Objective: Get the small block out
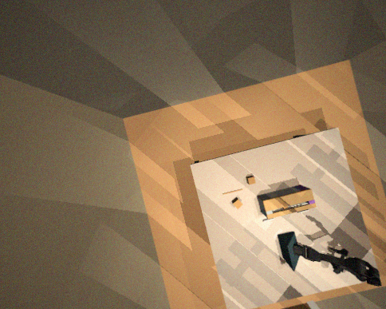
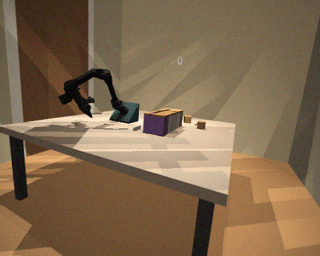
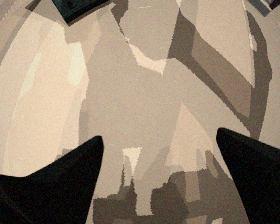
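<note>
The box [image 1: 287, 203] [image 2: 155, 124] stands upright on the table, with a tan top, a long narrow slot and a purple end. Its inside is too small and dark to tell where the small block is; I cannot make the block out on the shelf. My gripper [image 2: 91, 116] [image 3: 162, 138] is open, with nothing between its fingers. It points down above the table, apart from the box, on the left in the exterior view. Its fingertips are not clear in the top view.
A teal wedge [image 1: 288, 250] [image 2: 131, 112] [image 3: 80, 7] stands beside the arm's lower end. Two tan cubes, one [image 1: 250, 179] and another [image 1: 237, 203], lie beyond the box, near a thin tan strip [image 1: 232, 192]. A small grey piece [image 2: 137, 128] lies between wedge and box.
</note>
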Tool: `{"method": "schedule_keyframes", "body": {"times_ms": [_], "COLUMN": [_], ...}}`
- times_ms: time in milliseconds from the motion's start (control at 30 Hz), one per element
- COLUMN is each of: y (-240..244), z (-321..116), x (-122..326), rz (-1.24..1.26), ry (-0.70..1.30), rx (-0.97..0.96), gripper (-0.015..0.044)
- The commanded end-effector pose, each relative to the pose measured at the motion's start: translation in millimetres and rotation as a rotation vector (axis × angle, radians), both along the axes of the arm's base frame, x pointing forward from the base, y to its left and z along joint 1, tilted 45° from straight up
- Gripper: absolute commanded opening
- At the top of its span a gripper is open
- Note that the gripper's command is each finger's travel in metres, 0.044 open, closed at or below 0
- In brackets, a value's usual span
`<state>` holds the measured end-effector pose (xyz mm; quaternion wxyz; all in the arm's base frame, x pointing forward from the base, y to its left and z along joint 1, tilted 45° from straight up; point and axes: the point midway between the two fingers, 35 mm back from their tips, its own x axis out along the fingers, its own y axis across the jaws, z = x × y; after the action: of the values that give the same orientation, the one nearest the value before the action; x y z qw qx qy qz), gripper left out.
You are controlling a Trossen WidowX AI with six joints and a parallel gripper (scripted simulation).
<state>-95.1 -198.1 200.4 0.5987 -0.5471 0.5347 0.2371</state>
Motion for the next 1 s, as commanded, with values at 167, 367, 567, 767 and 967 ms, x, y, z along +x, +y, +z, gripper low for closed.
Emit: {"method": "schedule_keyframes", "body": {"times_ms": [167,367,567,767,967], "y": [-12.1,-31.7,-48.7,-58.9,-59.3], "z": [0.4,5.7,16.1,27.3,34.5], "x": [13.2,36.5,73.4,117.9,159.0], "rz": [0.113,0.389,0.702,1.022,1.280], "ry": [0.052,0.188,0.310,0.424,0.505], "rx": [-0.041,-0.127,-0.248,-0.383,-0.495], "gripper": [0.0400,0.0400,0.0400,0.0400,0.0400]}}
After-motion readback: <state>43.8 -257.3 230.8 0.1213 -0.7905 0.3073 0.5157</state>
